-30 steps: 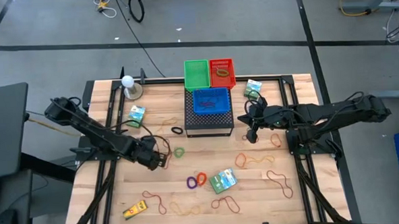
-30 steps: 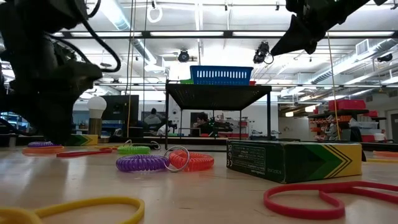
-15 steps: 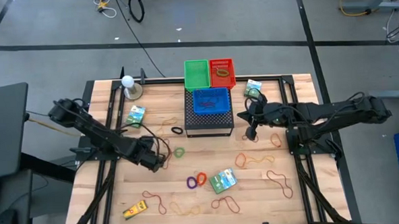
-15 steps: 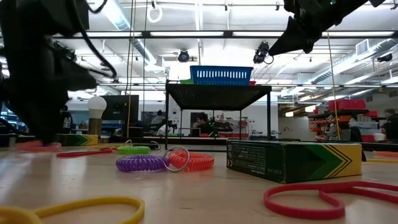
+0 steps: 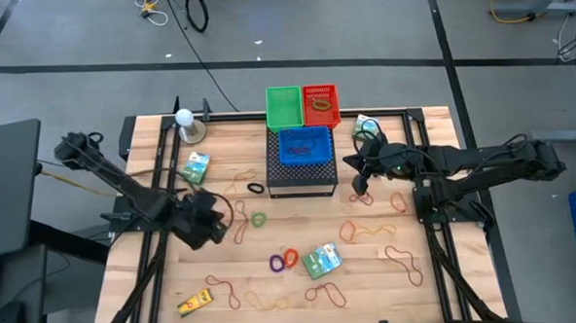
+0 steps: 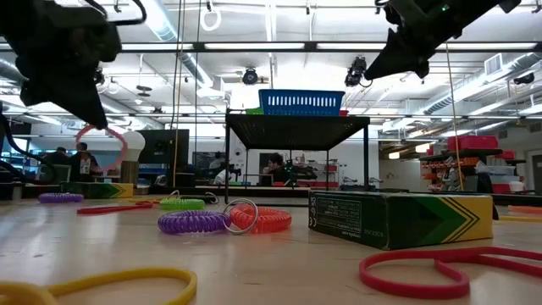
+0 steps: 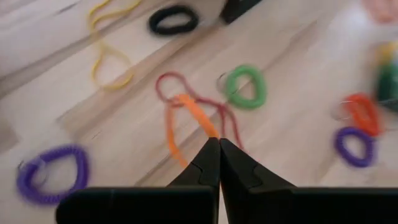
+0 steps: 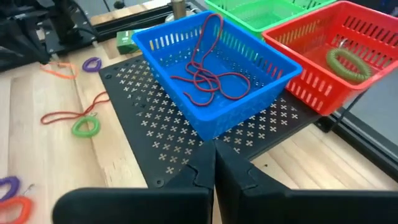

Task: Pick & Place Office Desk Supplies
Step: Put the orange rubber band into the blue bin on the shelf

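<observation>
Bands, rings and boxes lie scattered over the table (image 5: 439,272); sorting is under way.

Left gripper (image 7: 218,149), at about 9 o'clock on the table in the high view, is lifted clear of the wood. Jaws are pressed together, pinching an orange rubber band (image 7: 186,118) that hangs off the tips. In the low view a loop dangles below this arm. Beneath it lie a red-brown band (image 7: 186,93), a green ring (image 7: 249,87) and a purple ring (image 7: 50,174), all still on the table.

Judged step: carry the pinched band to the baskets at 12 o'clock. To do it well: keep the pinch firm, lift high enough that the dangling loop clears the black mesh box (image 5: 301,175), and release only once over the basket.

Blue basket (image 8: 211,62) sits on the mesh box and already holds a tangle of red-brown bands (image 8: 208,78). The red basket (image 8: 336,56) holds a green ring.

Right gripper (image 8: 214,158), at about 2 o'clock, hovers just beside the mesh box. Jaws are pressed together, nothing seen between them.
</observation>
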### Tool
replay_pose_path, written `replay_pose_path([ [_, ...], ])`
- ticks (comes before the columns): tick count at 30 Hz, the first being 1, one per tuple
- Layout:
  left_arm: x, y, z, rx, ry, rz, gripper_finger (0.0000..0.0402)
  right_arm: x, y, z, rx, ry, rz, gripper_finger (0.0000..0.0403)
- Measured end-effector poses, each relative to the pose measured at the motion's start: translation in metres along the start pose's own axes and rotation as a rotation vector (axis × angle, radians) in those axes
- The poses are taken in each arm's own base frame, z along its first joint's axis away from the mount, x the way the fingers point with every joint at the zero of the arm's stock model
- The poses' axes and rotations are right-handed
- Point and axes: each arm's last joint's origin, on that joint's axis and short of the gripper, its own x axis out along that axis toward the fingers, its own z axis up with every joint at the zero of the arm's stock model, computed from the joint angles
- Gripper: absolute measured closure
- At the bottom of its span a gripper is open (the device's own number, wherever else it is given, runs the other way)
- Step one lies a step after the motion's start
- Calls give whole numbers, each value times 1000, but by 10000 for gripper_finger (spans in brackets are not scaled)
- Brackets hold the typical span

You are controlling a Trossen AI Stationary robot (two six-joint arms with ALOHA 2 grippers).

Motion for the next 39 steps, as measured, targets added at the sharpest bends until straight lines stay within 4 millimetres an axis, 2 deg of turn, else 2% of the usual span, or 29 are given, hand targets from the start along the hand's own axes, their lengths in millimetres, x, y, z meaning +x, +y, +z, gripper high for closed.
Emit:
replay_pose_path([
  [4, -4, 15, 2, 39, -105, -190, 399, 1, 0, 0, 27, -9, -45, 397],
  [8, -9, 20, 12, 99, -259, -353, 400, 5, 1, -1, 66, -10, -76, 397],
  [15, -23, 21, 44, 97, -536, -510, 400, 21, 5, -8, 98, 38, -120, 397],
  [19, -24, 21, 62, 69, -638, -555, 400, 35, 9, -12, 128, 54, -141, 397],
  [24, -20, 23, 77, 1, -719, -515, 400, 46, 14, -13, 81, 51, -135, 397],
  [28, -15, 22, 89, -6, -771, -380, 400, 48, 16, -12, 29, 37, -133, 397],
  [32, -12, 15, 109, -42, -813, -271, 400, 48, 17, -8, 11, 3, -120, 397],
  [39, 0, -5, 147, -85, -821, -201, 399, 48, 18, -5, -68, -22, -118, 397],
])
